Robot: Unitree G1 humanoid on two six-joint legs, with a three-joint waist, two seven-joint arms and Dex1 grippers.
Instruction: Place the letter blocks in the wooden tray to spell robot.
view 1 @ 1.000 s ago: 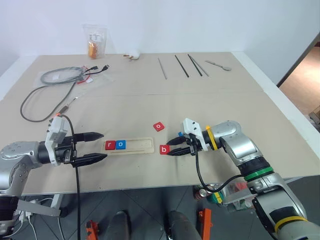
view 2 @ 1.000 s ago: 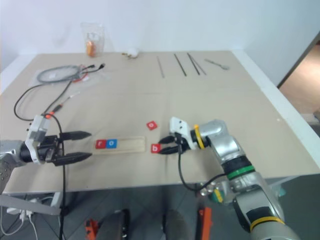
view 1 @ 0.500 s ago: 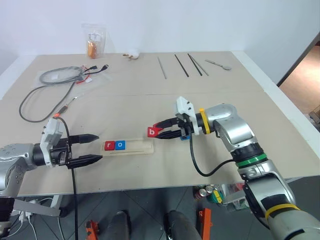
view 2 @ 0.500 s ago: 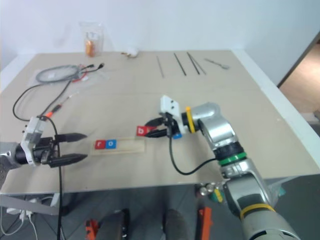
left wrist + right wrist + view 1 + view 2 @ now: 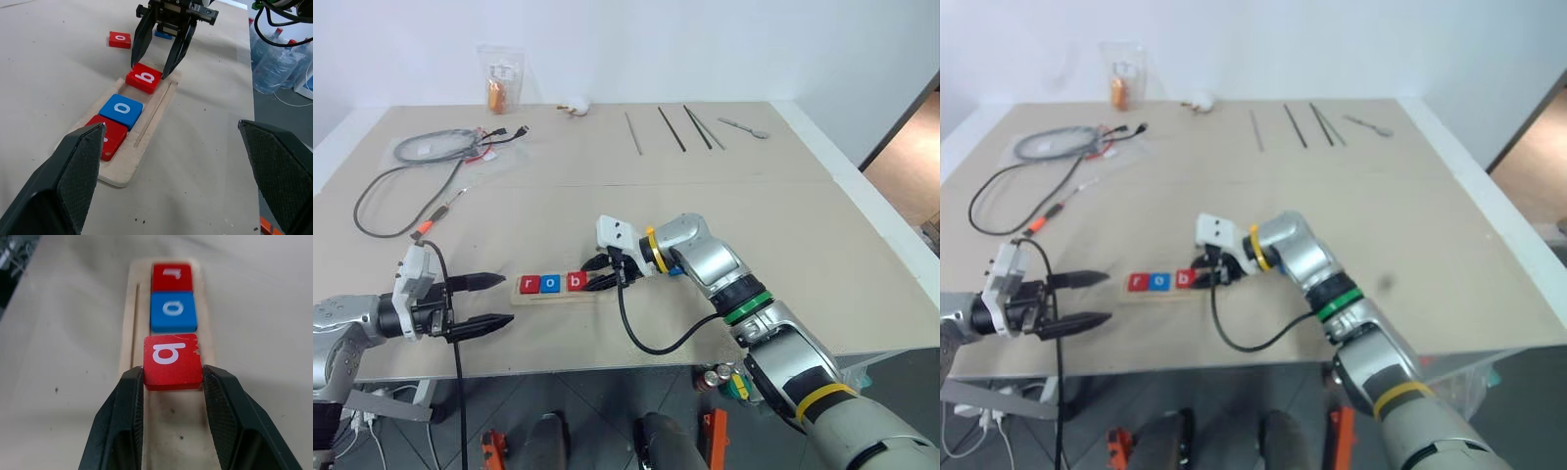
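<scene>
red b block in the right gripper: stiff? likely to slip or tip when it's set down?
Probably stiff: the red b block keeps its flat square shape between the right gripper fingers. Slip looks possible, since only its two narrow side edges are pinched. Tipping seems unlikely: it is low and flat, over the wooden tray channel beside the blue o block.

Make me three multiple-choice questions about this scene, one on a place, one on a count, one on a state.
1. Where is the red b block?
A. over the tray, next to the blue o
B. by the cables
C. beside the spoon

2. How many blocks sit in or over the tray?
A. one
B. three
C. five

3. What are the right gripper's jaws doing?
A. open and empty
B. shut on the b block
C. holding the tray

Answers: 1 A, it is third in line after r and o. 2 B, r, o, b. 3 B, the jaws clamp its sides.
</scene>
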